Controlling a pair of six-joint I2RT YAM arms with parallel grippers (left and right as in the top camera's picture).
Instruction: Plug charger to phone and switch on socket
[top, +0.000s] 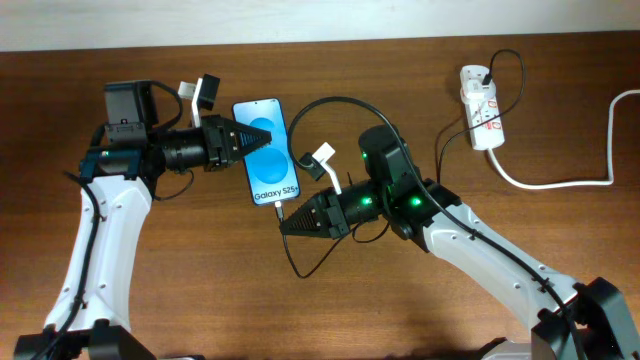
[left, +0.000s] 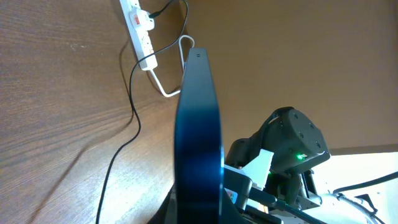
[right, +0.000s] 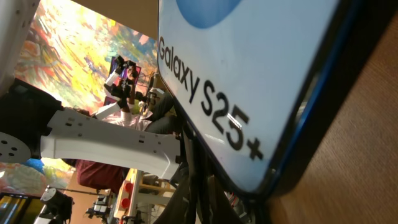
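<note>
Above the desk, left hand (top: 256, 140) grips the slim blue-lit phone (top: 271, 176), right hand (top: 287, 224) apparently grips the thin black charger cable (top: 340, 99); plugging step, tip needs seating.

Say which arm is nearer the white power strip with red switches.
Right. The right arm lies below-left of the power strip; the left arm is far left, beyond the blue-screened phone.

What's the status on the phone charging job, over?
Left pincer shut on phone. Right pincer shut on charger tip at phone's bottom edge, seating unclear. Socket untouched, away from both arms. Nothing in the way.
</note>
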